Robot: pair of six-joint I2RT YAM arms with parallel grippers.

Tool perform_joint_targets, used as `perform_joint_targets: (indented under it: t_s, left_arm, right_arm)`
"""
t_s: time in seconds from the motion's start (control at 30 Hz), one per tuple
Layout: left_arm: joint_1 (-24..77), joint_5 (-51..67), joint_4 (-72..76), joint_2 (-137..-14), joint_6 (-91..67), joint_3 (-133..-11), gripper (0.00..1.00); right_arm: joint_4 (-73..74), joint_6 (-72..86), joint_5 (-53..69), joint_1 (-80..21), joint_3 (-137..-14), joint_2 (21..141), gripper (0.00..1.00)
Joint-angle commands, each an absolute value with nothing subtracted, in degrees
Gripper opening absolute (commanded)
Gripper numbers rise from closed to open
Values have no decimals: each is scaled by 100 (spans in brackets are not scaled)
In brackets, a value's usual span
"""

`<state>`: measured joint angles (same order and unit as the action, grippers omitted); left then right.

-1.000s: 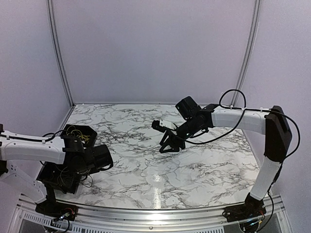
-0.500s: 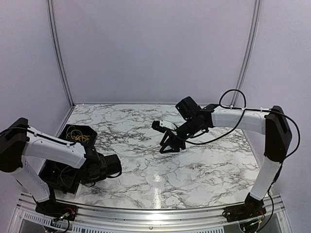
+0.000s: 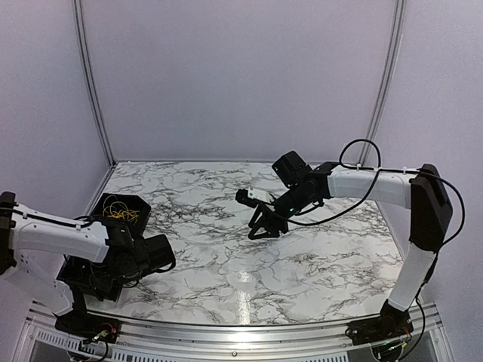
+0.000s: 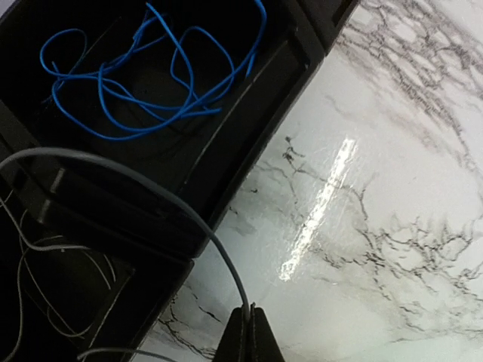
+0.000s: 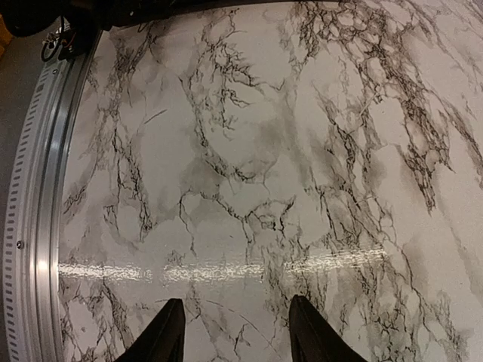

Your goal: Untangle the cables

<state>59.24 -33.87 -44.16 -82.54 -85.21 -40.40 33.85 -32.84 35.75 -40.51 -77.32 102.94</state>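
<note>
Here, your left tool [image 4: 247, 333] is pinched fully shut on a thin grey cable [image 4: 151, 185]. The cable arcs up from the fingertips and runs away across the black bin [image 4: 256, 128], which sits at the near left of the tabletop [image 3: 302, 256].

Inside the bin, a blue cable [image 4: 151, 83] lies in loose loops in a compartment of its own. From above, a yellow cable [image 3: 115, 209] lies alone in the far compartment. A few pale strands [image 4: 45, 279] lie in another compartment beside the blue one; whether they cross the grey cable cannot be told.

Your right tool [image 5: 235, 332] stands partly open and holds nothing. It hovers over the marble near the middle, well apart from the bin.

The work looks well advanced: blue and yellow appear separated. The grey cable is not yet laid down, and the pale strands may need sorting.
</note>
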Motion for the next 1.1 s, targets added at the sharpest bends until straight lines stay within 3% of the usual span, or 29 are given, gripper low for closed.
perform_joint_targets:
  t_s: [0.0,0.47,0.63,0.7,0.73,0.83,1.07]
  left_arm:
    - [5897,-3863,-5197,-7556,-8918,-4061,0]
    - [5890,-4465,-6087,-5562,-10783,-3185,0]
    - [5848,-4491,-6089,-5476,-10870,-3021,1]
    - [5836,-4474,-6098,-5565,-10870,-3044,23]
    - [5840,-4474,-6107,-5588,-10888,-3053,27]
    - [5838,-4575,-6121,-5501,-10957,-3078,34]
    - [5821,-5035,-6363,-5182,-10610,-3444,36]
  right_arm:
    - [3486,-3315,3700,-4028,-7892,10414,48]
    - [3522,-3330,3709,-4027,-7910,10474,47]
    - [3533,-3318,3726,-4027,-7919,10483,47]
    - [3538,-3310,3727,-4026,-7926,10485,47]
    - [3542,-3309,3727,-4032,-7929,10490,47]
    - [3551,-3309,3728,-4031,-7933,10494,47]
    - [3619,-3329,3750,-4030,-7965,10478,47]
